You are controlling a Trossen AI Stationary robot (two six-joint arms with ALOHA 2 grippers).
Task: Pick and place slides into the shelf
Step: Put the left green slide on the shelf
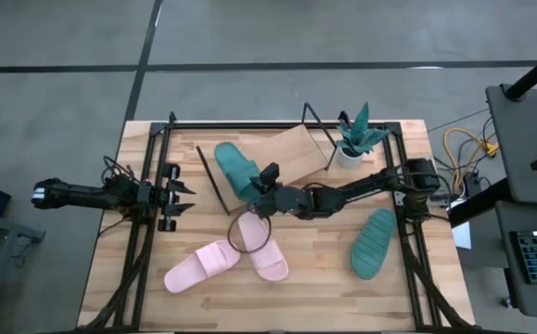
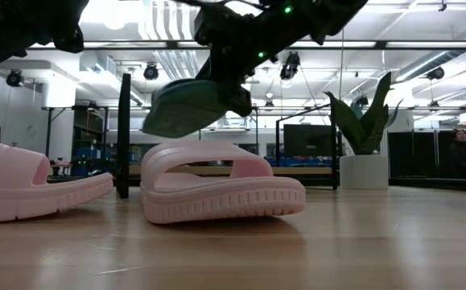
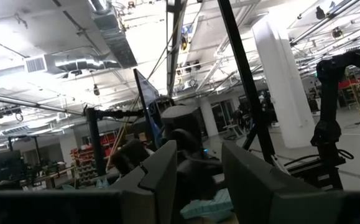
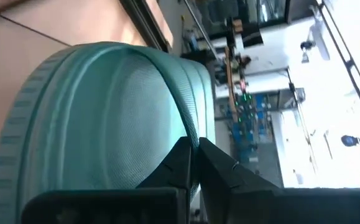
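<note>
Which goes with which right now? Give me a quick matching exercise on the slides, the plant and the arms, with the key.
Things:
1. green slide
2. second green slide
3. pink slides
4. potted plant

Places or states:
A. lying on the table's right part, untouched
B. standing by the shelf's right end
C. pinched at its strap by the right gripper, at the shelf's left end
D. lying together on the tabletop near the front

Pairs: 1-C, 2-A, 3-D, 4-B

The left gripper waits at the left.
</note>
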